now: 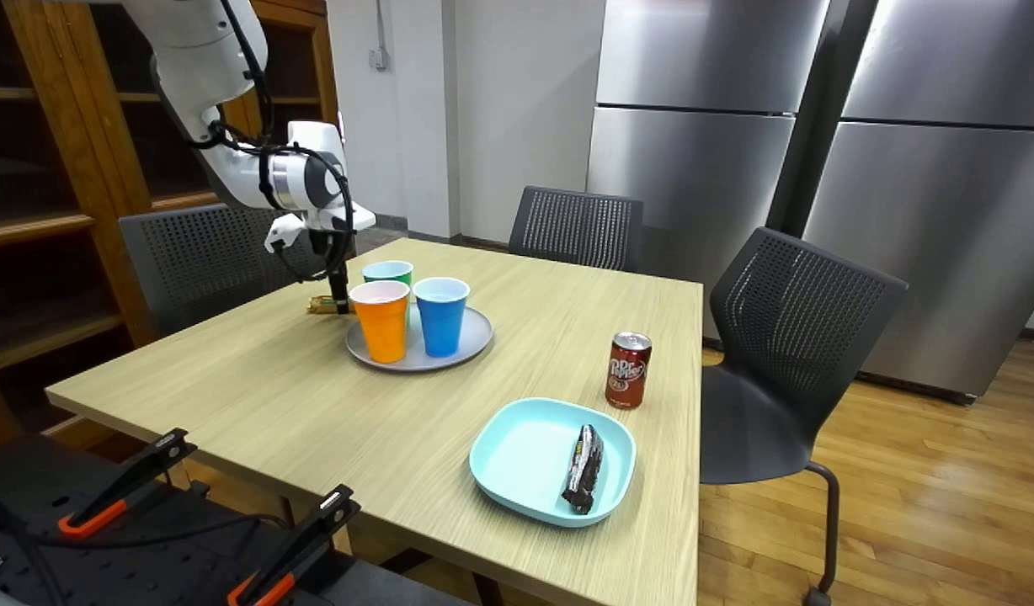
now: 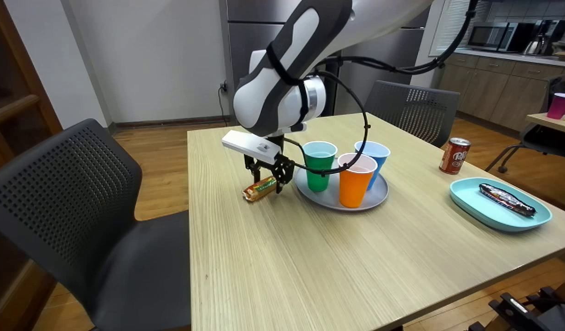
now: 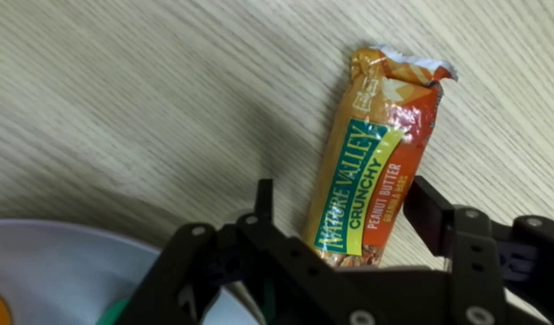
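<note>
Likely grasp step: gripper [image 3: 341, 197] straddles Nature Valley granola bar [image 3: 371, 162], fingers [image 3: 428, 216] apart, one possibly touching it. Next move calls for closure.

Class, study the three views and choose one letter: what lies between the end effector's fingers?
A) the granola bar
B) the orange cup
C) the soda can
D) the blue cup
A, because the wrist view shows the granola bar lying on the table between the open jaws of the end effector.
</note>
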{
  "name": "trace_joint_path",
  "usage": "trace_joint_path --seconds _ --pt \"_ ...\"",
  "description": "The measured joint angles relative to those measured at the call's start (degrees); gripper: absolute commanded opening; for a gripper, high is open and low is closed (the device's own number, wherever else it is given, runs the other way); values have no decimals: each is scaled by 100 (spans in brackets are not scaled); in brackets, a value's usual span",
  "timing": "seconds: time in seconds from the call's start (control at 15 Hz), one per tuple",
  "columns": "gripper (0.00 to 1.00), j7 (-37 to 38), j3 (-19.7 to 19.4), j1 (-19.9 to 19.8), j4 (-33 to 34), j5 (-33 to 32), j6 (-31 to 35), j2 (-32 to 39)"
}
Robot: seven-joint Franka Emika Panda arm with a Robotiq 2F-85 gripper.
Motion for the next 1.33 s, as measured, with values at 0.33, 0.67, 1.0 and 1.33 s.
trace_joint_path --seconds 0.33,0.67,1.0,1.33 --pt "17 0 9 0 31 0 0 0" --pt "16 0 101 -5 32 1 12 -10" --pt "16 -78 161 45 -245 -19 14 -348" --pt "16 -217 161 103 -955 -215 23 -1070"
